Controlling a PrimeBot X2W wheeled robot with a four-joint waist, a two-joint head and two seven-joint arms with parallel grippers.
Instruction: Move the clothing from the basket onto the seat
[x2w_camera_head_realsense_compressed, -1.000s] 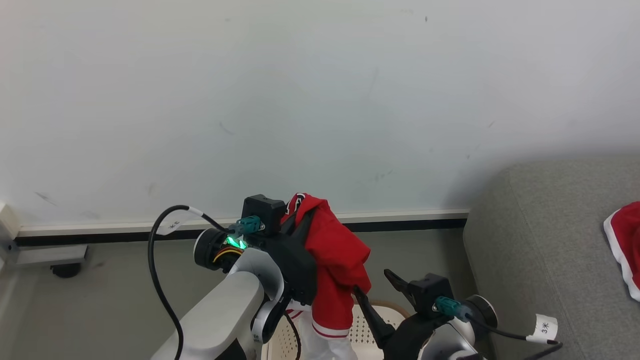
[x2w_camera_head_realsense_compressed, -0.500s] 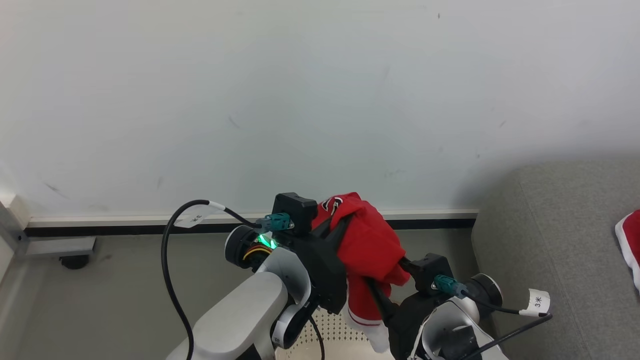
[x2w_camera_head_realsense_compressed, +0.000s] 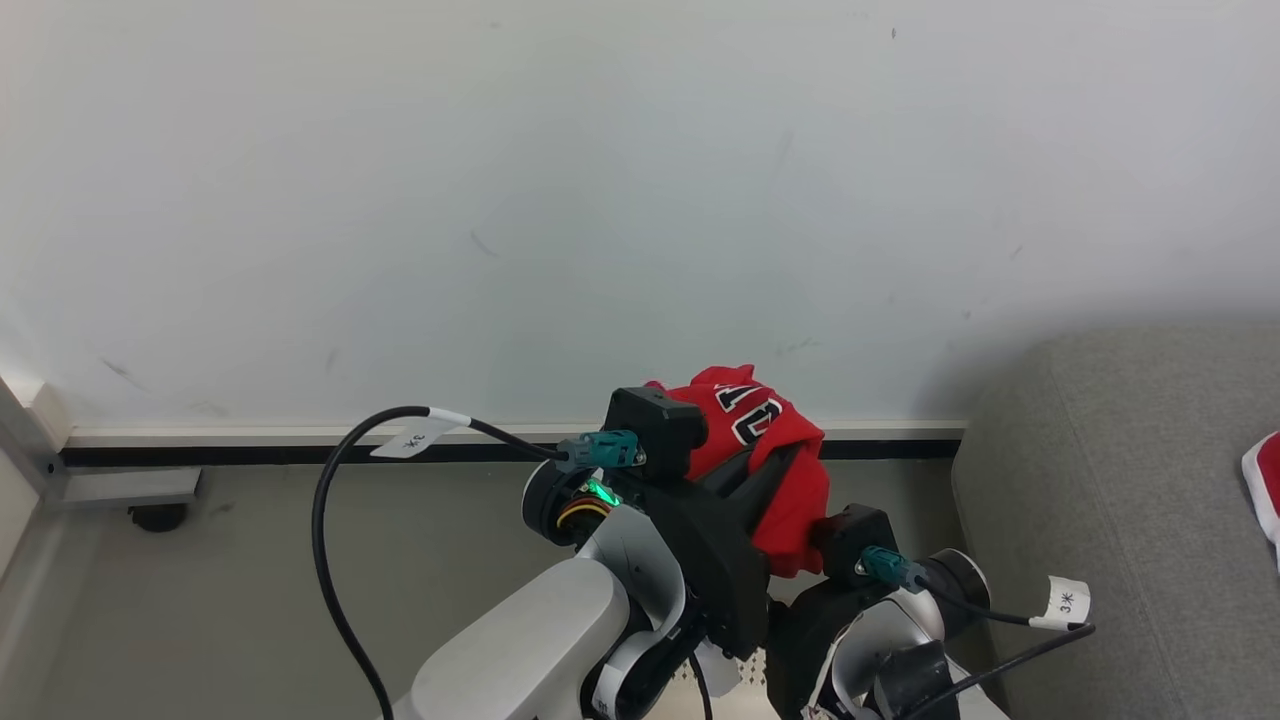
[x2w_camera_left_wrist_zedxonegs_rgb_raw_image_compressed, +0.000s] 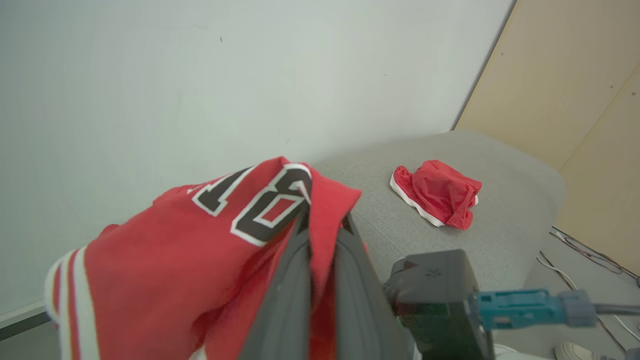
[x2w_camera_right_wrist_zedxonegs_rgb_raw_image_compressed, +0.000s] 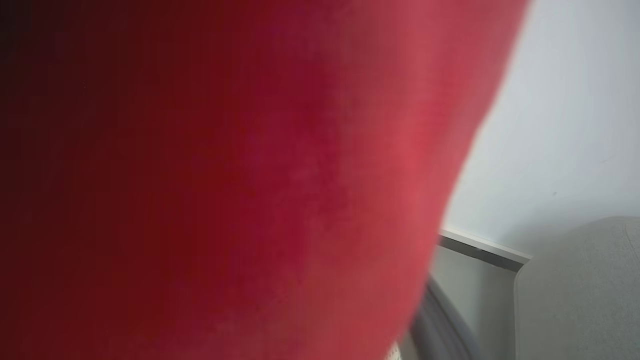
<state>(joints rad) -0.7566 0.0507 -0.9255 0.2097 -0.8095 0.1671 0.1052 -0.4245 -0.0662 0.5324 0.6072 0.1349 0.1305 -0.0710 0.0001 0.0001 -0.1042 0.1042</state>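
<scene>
My left gripper (x2w_camera_head_realsense_compressed: 778, 462) is shut on a red jersey (x2w_camera_head_realsense_compressed: 762, 430) with a black and white number, one piece of the clothing, held up in front of the wall. In the left wrist view the jersey (x2w_camera_left_wrist_zedxonegs_rgb_raw_image_compressed: 180, 260) drapes to the left over the closed left gripper (x2w_camera_left_wrist_zedxonegs_rgb_raw_image_compressed: 322, 220). The cloth (x2w_camera_right_wrist_zedxonegs_rgb_raw_image_compressed: 225, 180) hangs right before the right wrist camera and hides most of my right gripper's fingers. A second red garment (x2w_camera_left_wrist_zedxonegs_rgb_raw_image_compressed: 437, 192) lies on the grey seat (x2w_camera_left_wrist_zedxonegs_rgb_raw_image_compressed: 505, 165), also at the head view's right edge (x2w_camera_head_realsense_compressed: 1262, 480). A sliver of the perforated basket (x2w_camera_head_realsense_compressed: 752, 668) shows between my arms.
A pale wall (x2w_camera_head_realsense_compressed: 600, 200) with a skirting strip (x2w_camera_head_realsense_compressed: 250, 440) stands close ahead. The seat (x2w_camera_head_realsense_compressed: 1120, 500) lies to my right. Grey floor (x2w_camera_head_realsense_compressed: 250, 580) spreads to the left. A tan panel (x2w_camera_left_wrist_zedxonegs_rgb_raw_image_compressed: 575, 75) stands beyond the seat, with cables (x2w_camera_left_wrist_zedxonegs_rgb_raw_image_compressed: 585, 250) on the floor.
The left gripper has carried the jersey up and to the right, toward the seat. The hanging cuff has risen, and the cloth now partly covers the right gripper. The head camera has shifted a little.
</scene>
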